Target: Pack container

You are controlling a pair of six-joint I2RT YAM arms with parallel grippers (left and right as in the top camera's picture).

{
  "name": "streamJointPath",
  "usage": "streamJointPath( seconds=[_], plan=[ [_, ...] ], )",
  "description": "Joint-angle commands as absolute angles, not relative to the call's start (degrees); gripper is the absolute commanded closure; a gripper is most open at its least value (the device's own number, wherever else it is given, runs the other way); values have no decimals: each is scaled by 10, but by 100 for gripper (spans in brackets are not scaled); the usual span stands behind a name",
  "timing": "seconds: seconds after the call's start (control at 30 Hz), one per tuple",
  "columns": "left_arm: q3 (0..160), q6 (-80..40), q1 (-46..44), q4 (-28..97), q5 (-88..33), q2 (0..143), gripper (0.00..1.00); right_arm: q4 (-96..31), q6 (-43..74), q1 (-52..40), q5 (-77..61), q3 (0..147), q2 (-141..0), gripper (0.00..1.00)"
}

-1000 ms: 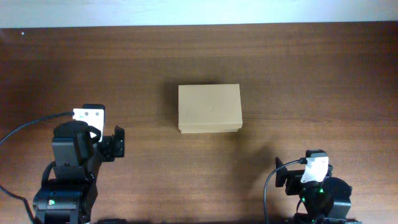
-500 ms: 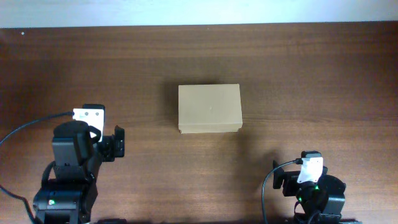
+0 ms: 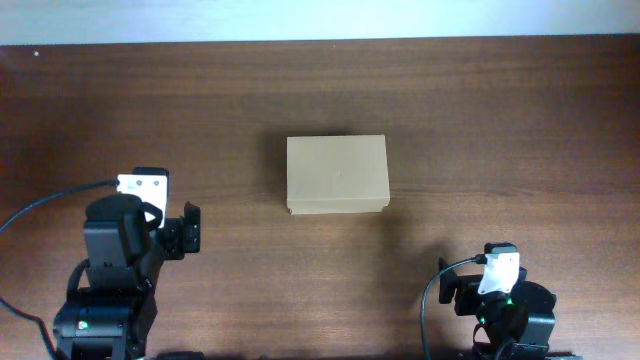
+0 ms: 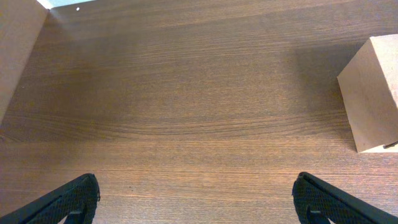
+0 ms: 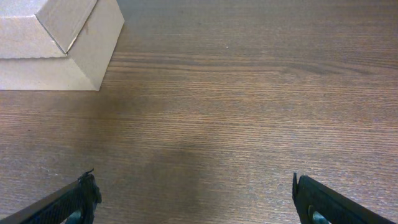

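The container (image 3: pixel 336 175) is a plain tan cardboard box with its lid down, standing at the middle of the table. It also shows at the right edge of the left wrist view (image 4: pixel 373 93) and at the top left of the right wrist view (image 5: pixel 62 43). My left gripper (image 4: pixel 196 182) is open and empty over bare wood, well short of the box and to its left. My right gripper (image 5: pixel 194 179) is open and empty over bare wood, short of the box and to its right. Both arms sit at the table's near edge, the left arm (image 3: pixel 135 245) and the right arm (image 3: pixel 500 290).
The dark wooden table (image 3: pixel 480 120) ends at a pale wall along the far edge. A flat tan surface (image 4: pixel 15 56) fills the top left corner of the left wrist view; I cannot tell what it is. Cables trail from the cameras on both grippers.
The right arm has come down a little since a second ago, then stopped. The left arm and the box have not moved.
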State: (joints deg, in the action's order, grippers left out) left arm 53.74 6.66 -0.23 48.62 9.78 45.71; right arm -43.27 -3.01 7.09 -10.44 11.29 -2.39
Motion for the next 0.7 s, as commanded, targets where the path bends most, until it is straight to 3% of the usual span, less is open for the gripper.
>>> streamJointPath(
  seconds=[0.0, 0.3, 0.67],
  plan=[
    [535, 70, -1, 486, 103, 457, 1, -433, -27, 68, -109, 107, -17, 1],
    [517, 83, -1, 455, 117, 357, 1, -433, -27, 68, -109, 107, -17, 1],
    [215, 83, 14, 63, -31, 136, 1, -433, -27, 68, -109, 107, -17, 1]
  ],
)
